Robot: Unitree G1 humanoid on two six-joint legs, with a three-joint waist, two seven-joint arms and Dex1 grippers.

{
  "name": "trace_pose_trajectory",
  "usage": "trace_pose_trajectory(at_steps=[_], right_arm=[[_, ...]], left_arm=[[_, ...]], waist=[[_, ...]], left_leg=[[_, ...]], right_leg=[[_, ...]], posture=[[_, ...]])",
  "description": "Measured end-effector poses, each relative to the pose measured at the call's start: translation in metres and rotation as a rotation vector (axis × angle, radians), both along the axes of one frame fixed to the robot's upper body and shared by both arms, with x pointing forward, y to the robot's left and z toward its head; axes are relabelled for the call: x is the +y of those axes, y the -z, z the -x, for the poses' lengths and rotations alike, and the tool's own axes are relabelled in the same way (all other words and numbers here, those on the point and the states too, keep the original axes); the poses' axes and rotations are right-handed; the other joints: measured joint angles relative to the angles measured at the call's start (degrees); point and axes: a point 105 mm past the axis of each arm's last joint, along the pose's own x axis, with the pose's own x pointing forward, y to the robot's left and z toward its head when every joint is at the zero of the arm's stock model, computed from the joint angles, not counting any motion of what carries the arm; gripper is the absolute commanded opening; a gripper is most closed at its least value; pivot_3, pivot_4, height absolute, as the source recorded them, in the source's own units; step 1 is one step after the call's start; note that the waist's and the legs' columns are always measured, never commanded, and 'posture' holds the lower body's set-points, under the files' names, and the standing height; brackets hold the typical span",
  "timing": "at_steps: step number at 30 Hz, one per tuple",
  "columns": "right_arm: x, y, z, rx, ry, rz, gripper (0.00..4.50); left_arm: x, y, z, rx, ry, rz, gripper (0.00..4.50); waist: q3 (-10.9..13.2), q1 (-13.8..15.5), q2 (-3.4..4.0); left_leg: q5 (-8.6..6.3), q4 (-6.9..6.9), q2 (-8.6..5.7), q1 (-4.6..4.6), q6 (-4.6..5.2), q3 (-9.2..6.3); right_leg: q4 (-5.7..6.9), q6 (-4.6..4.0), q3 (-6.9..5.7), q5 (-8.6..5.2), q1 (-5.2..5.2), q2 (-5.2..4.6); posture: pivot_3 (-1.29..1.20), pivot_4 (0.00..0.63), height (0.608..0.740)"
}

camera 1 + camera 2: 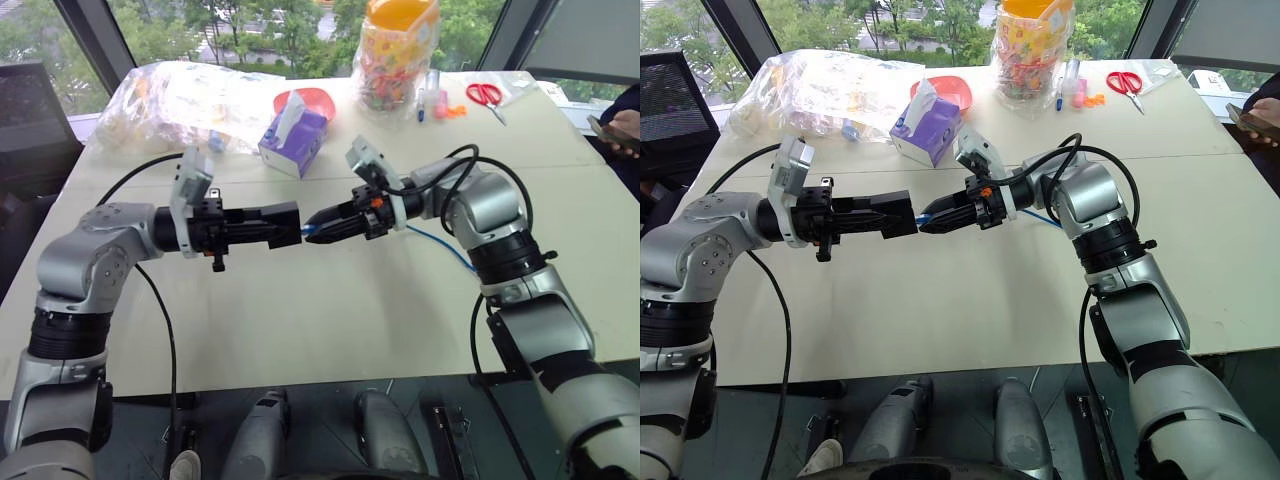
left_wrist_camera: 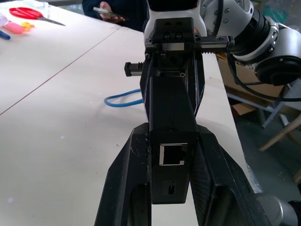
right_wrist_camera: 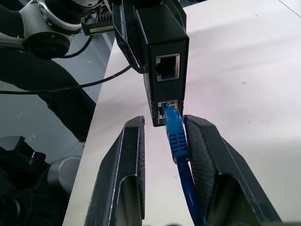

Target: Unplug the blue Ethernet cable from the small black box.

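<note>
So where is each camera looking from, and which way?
Left eye view: on the head, looking down at the table; both arms, left claw facing right claw.
Right eye view: beside it, same scene.
Left wrist view: along the left claw's fingers, which clamp the small black box, toward the right arm.
Right wrist view: along the right claw's fingers, either side of the blue Ethernet cable plugged into the box.
Both wrist views share the box.

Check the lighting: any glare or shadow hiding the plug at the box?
Right wrist view: no glare; blue Ethernet cable plug evenly lit in a port of the small black box. Left wrist view: box face shaded, empty port legible. Left eye view: soft shadows on the table.
</note>
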Motion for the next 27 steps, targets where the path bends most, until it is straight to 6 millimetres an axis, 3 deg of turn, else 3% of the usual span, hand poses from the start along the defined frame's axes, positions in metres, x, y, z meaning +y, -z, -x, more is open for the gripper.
trace_pose_trajectory(at_steps=[8, 11, 27], right_arm=[[0.0, 0.0, 0.0, 0.0, 0.0, 0.0, 1.34], [-0.0003, 0.0001, -0.0003, -0.001, 0.003, 0.002, 0.04], [-0.0012, 0.0011, -0.0018, -0.027, 0.002, 0.01, 0.04]], left_arm=[[-0.0006, 0.0001, -0.0001, 0.0, 0.0, 0.003, 0.49], [-0.0016, 0.0001, 0.0003, 0.0, 0.005, 0.007, 0.49], [-0.0025, 0.0009, 0.0032, -0.008, 0.0, 0.001, 0.49]], waist=[[0.0, 0.01, 0.0], [0.0, 0.01, 0.0], [0.0, -0.02, 0.0]], left_leg=[[0.0, 0.0, 0.0, 0.0, 0.0, 0.0], [0.0, 0.0, 0.0, 0.0, 0.0, 0.0], [0.0, 0.01, 0.0, 0.0, 0.0, 0.0]], right_leg=[[0.0, 0.0, 0.0, 0.0, 0.0, 0.0], [0.0, 0.0, 0.0, 0.0, 0.0, 0.0], [0.01, 0.01, 0.0, 0.0, 0.0, 0.0]], posture=[[0.0, 0.15, 0.728], [0.0, 0.15, 0.728], [0.0, 0.15, 0.728]])
